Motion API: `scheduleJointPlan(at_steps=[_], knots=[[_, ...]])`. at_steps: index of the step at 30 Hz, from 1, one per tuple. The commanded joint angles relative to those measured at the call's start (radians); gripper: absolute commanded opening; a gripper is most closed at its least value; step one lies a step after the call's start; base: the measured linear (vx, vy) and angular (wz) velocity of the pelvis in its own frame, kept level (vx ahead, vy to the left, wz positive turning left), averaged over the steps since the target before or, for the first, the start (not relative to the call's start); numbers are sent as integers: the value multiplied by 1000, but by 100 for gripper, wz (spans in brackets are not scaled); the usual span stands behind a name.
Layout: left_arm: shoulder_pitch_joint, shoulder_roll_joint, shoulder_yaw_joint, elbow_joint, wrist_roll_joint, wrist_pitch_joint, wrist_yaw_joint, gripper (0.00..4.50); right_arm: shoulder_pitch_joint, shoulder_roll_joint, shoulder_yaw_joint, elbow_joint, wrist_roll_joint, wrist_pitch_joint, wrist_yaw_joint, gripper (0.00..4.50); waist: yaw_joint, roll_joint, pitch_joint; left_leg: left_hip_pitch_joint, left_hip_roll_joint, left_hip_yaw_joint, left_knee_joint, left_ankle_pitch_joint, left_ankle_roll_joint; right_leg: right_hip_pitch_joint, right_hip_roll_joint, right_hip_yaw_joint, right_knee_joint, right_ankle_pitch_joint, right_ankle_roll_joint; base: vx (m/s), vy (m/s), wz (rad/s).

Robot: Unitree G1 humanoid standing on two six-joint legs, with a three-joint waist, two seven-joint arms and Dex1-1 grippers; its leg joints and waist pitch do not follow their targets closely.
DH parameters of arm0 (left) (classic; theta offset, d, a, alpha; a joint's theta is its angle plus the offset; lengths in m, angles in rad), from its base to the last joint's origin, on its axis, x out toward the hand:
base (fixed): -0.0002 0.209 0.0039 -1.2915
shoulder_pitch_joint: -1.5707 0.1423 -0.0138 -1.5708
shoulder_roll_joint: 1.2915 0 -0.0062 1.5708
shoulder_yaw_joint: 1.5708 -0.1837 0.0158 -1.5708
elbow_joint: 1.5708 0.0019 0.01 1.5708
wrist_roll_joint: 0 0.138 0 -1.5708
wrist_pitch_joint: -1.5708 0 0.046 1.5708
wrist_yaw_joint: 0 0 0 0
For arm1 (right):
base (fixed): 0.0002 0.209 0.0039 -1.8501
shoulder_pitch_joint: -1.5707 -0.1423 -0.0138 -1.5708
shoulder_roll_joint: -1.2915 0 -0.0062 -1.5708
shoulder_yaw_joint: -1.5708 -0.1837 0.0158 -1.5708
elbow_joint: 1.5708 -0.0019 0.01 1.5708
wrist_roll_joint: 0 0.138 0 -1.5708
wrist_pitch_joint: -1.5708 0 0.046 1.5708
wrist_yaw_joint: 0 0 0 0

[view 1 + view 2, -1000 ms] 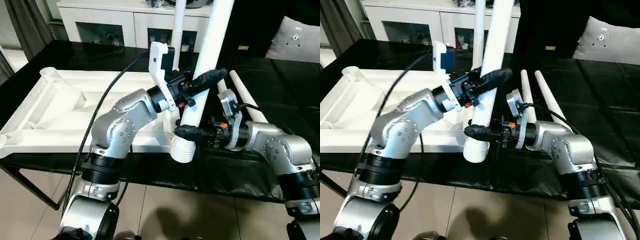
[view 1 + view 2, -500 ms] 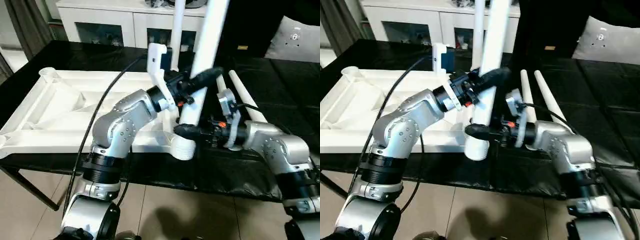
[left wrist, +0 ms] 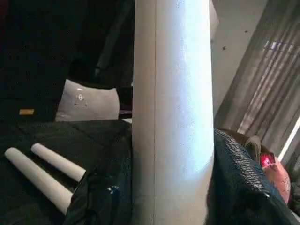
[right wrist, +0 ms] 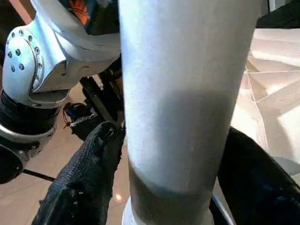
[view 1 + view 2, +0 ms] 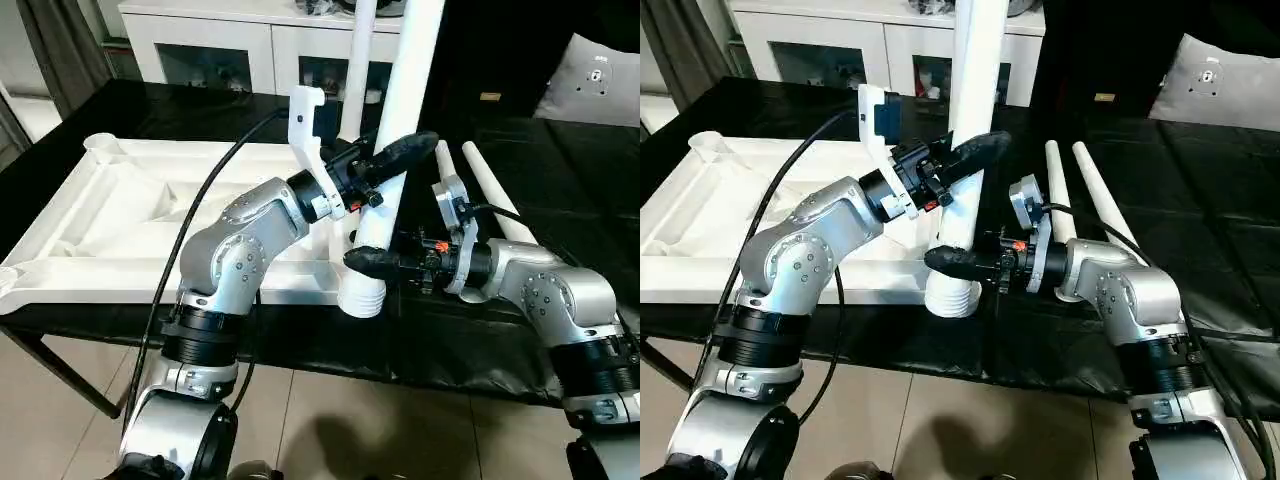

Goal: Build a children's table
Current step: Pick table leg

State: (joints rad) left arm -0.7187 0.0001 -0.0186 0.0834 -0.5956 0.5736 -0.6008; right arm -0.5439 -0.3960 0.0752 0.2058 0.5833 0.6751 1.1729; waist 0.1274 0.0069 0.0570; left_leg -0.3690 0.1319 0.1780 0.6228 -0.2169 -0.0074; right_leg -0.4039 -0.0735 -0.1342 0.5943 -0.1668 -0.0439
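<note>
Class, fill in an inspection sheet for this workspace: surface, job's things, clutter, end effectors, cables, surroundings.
Surface: black-covered worktable.
Job's things: white table top lies ribbed side up; one leg held near upright at its near right corner, another leg stands behind it; two spare legs lie flat, side by side.
Clutter: nothing seen.
End effectors: left end effector shut on the held leg higher up; right end effector shut on it near its ribbed lower end.
Cables: black cable along left arm.
Surroundings: white cabinet, grey cushion, tiled floor.
</note>
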Motion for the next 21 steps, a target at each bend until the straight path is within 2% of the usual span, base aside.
scheduleJointPlan(at_steps=[1, 8, 10, 12, 20, 21], knots=[[-6, -2, -7, -25, -15, 2, -12, 179, -6, 1, -5, -2, 7, 10, -3, 316, 4, -17, -78, 3, 107, -45, -62, -11, 101, 70, -115, 77, -71, -244, -137, 0, 0, 0], [-1, -1, -12, -32, -14, 9, -21, 179, -5, 7, -7, 5, 12, 20, -3, 238, 6, -16, -78, 3, 108, -46, -62, -11, 98, 70, -114, 77, -70, -241, -135, 0, 0, 0], [-1, -1, -12, -33, -15, 11, -22, 179, -5, 8, -7, 7, 11, 20, -5, 238, 7, -16, -78, 4, 107, -45, -62, -12, 97, 70, -115, 78, -71, -242, -136, 0, 0, 0], [2, -2, -12, -35, -18, 20, -20, 179, -3, 11, -7, 9, 6, 17, -12, 207, 9, -16, -79, 4, 108, -45, -62, -9, 97, 70, -114, 78, -69, -237, -138, 0, 0, 0], [4, -12, -5, -38, -32, 64, 11, 177, 4, 23, -14, 19, 2, 24, -45, 188, 14, -15, -79, 5, 108, -45, -62, -8, 93, 69, -114, 78, -69, -231, -141, 0, 0, 0], [5, -13, -6, -41, -34, 67, 12, 212, 6, 26, -14, 17, 1, 20, -47, 188, 14, -15, -79, 4, 108, -46, -62, -7, 93, 70, -115, 78, -68, -230, -140, 0, 0, 0]])
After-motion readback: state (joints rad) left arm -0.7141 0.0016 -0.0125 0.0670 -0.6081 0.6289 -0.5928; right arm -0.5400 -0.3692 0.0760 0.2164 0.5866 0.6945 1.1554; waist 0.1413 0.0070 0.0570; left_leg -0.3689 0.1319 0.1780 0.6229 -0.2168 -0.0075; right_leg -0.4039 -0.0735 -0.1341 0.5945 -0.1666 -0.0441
